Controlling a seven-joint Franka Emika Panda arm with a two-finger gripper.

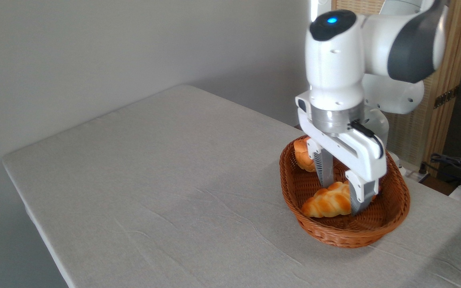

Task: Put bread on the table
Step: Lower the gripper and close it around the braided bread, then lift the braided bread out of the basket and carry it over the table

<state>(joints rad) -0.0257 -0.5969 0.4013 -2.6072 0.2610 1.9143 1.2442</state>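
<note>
1. One table [166, 168], grey cloth wrinkled, extends left of the basket [394, 216].
2. Round bun [303, 154] lies at the basket's far left end.
3. Bread [326, 202] lies inside the basket, toward its near wall, not on the cloth.
4. Gripper [341, 198] reaches into the basket, fingers spread either side of the bread's right part; whether they press it cannot be told.

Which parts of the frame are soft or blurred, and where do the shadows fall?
Camera view: the arm's wrist housing shows slight motion blur; the gripper, bread and basket are sharper. Soft daylight, no glare; a broad faint shadow lies on the table left of the basket.
</note>
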